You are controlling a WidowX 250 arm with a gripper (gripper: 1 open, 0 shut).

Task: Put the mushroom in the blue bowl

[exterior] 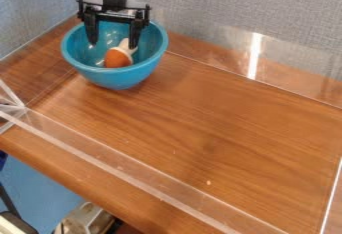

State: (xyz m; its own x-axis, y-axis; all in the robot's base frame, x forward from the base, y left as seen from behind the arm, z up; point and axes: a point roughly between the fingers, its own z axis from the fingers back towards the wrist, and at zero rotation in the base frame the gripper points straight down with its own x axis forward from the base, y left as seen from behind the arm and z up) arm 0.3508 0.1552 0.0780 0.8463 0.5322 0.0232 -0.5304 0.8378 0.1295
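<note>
Mushroom (pixel 119 57), orange-brown cap with a paler underside, lying on its side on the inner floor of the blue bowl (pixel 83 66), resting toward the bowl's right inner wall. Directly above the mushroom hangs the gripper (pixel 112 23), pointing straight down into the bowl; its two black fingers (pixel 83 26) are spread wide apart, one over each side of the bowl's opening, with nothing between them and clear of the mushroom. Bowl, glossy turquoise and round, stands upright on the wooden tabletop (pixel 214 118), at its far left corner. Around the bowl and tabletop runs a low clear plastic barrier (pixel 254 48); behind the bowl rises a grey textured wall (pixel 227 3).
</note>
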